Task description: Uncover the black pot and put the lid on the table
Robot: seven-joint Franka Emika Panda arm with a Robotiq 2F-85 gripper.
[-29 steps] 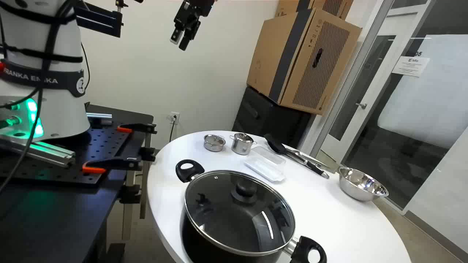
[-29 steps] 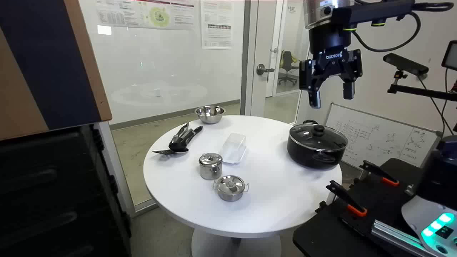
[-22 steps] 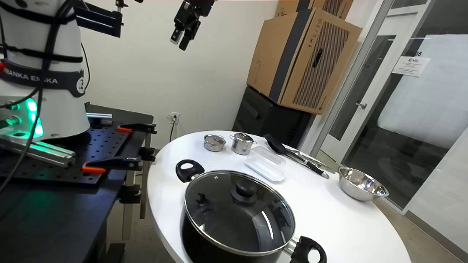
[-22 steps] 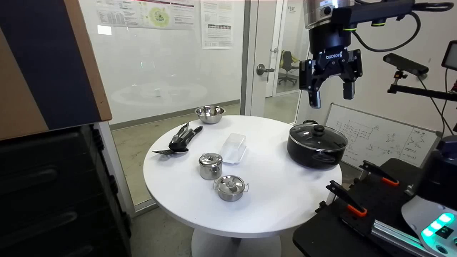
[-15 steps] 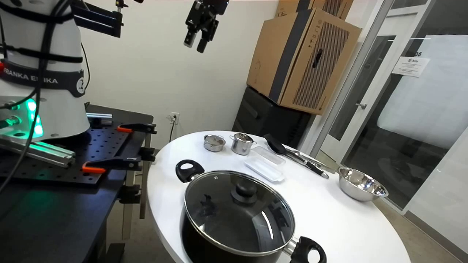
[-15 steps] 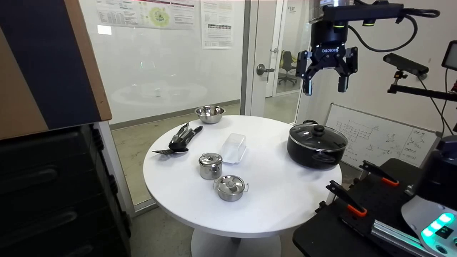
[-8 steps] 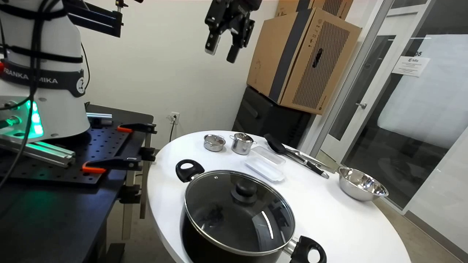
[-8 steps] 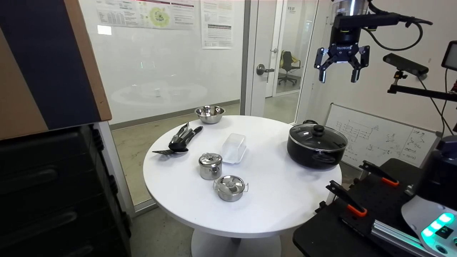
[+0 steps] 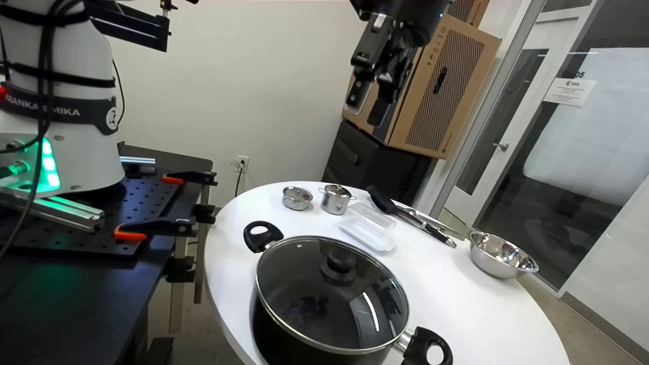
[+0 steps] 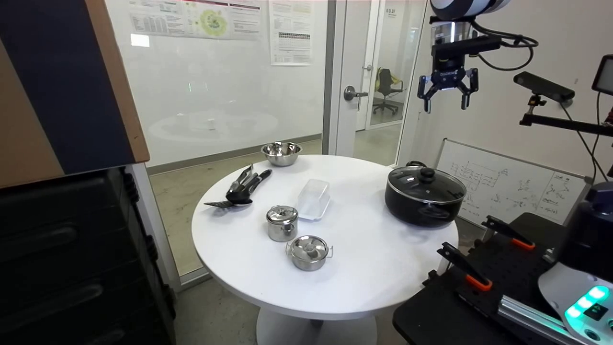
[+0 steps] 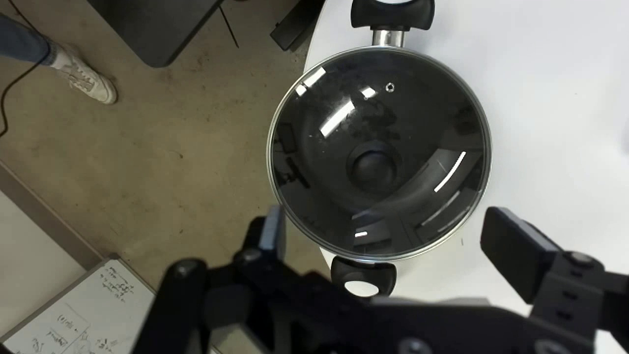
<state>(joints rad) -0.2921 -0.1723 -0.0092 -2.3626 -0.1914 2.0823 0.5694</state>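
Note:
The black pot [image 9: 276, 332] stands on the round white table [image 9: 487, 314], near its edge; the pot also shows in an exterior view [image 10: 416, 211]. The see-through glass lid [image 9: 324, 304] lies on the pot, its dark knob [image 9: 340, 261] in the middle. My gripper [image 10: 446, 104] is open and empty, pointing down, well above the pot. In the wrist view the lid [image 11: 378, 123] is seen from above, ahead of the open fingers [image 11: 388, 231]. One pot handle [image 11: 363, 278] shows between the fingers, far below them.
Two small steel pots [image 10: 282, 225] [image 10: 310, 254], a clear plastic container [image 10: 313, 199], black utensils [image 10: 242, 189] and a steel bowl [image 10: 281, 153] stand on the table. The black bench with orange clamps [image 10: 471, 273] adjoins the table near the pot.
My gripper has moved across toward the pot: to the right and larger in an exterior view, higher and smaller in an exterior view. It stays open. The pot and lid have not moved.

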